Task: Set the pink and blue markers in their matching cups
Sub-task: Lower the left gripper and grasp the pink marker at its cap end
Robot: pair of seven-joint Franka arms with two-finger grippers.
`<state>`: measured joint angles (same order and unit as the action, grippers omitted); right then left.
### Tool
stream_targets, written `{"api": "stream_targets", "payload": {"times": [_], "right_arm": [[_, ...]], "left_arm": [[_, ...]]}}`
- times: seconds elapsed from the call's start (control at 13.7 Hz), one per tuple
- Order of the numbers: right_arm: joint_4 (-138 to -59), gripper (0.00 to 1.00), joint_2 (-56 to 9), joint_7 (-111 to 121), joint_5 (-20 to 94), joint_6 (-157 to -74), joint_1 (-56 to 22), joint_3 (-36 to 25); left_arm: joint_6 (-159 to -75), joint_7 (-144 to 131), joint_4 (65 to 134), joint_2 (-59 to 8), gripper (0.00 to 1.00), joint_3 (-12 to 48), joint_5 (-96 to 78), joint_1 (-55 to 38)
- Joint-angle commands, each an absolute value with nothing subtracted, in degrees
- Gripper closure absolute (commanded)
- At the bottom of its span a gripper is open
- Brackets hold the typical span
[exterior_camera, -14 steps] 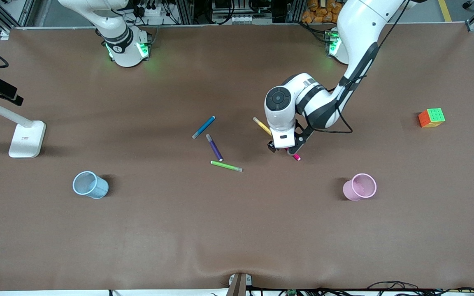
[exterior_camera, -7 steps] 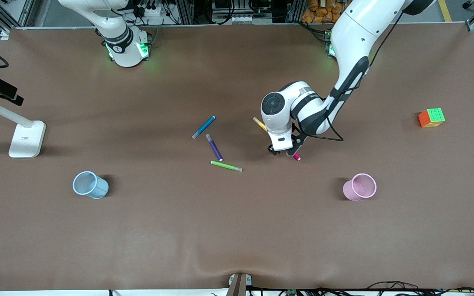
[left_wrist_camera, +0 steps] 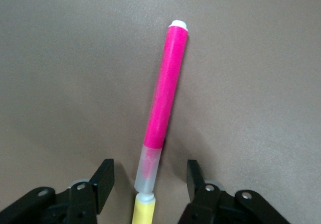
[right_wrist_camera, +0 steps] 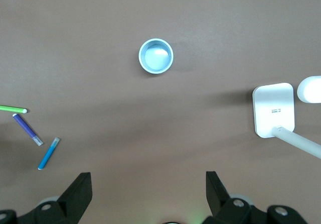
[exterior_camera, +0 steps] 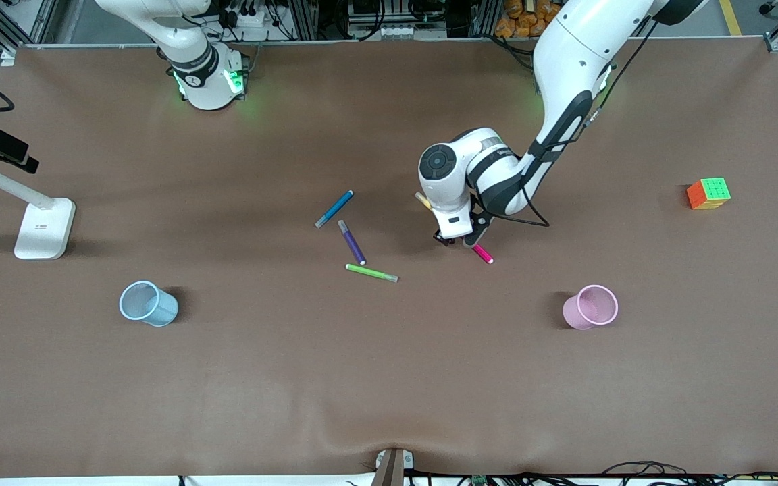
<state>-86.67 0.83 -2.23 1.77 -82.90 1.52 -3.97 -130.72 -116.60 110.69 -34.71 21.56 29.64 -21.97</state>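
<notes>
So the pink marker (left_wrist_camera: 165, 91) is a slim magenta pen with a small white tip at one end and a clear frosted section at the other, lying flat on the brown table (exterior_camera: 389, 378) around mid-table, nearer the left arm's end than the other pens. I've got the left gripper (exterior_camera: 455, 239) low over its frosted end with the fingers (left_wrist_camera: 103, 176) spread wide on either side, not touching it. Compared with a second ago the left gripper has come down and shifted a little sideways, so more of the pink body shows now. Its long axis runs diagonally, white tip pointing toward the pink cup (exterior_camera: 591, 307), frosted end almost butted against the yellow pen (left_wrist_camera: 142, 211). The right gripper (right_wrist_camera: 148, 194) waits, spread open, high at the left edge, away from the blue cup (right_wrist_camera: 156, 56) and blue marker (right_wrist_camera: 48, 153).
</notes>
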Motion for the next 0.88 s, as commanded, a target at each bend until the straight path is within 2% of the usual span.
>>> {"api": "stream_targets", "payload": {"times": [0.0, 0.07, 0.22, 0.29, 0.81], "right_arm": [[-85.8, 0.00, 0.4, -1.6, 2.8, -82.3, 3.0, -3.3], [-85.8, 0.00, 0.4, -1.6, 2.8, -82.4, 3.0, -3.3], [-85.8, 0.00, 0.4, -1.6, 2.8, -82.3, 3.2, -3.3], [-85.8, 0.00, 0.4, -1.6, 2.8, -82.3, 3.2, -3.3], [-85.9, 0.00, 0.2, -1.7, 2.8, -82.3, 3.8, -3.3]], "left_arm": [[-132.5, -118.7, 112.5, -33.9, 0.62, 21.5, 30.9, -21.9], [-132.5, -118.7, 112.5, -33.8, 0.69, 21.5, 30.9, -21.8], [-132.6, -118.7, 112.4, -33.8, 0.93, 21.5, 30.9, -21.8], [-133.0, -118.7, 112.4, -33.7, 1.00, 21.5, 30.9, -21.7], [-130.3, -115.6, 107.0, -31.6, 1.00, 21.4, 30.9, -20.3]]}}
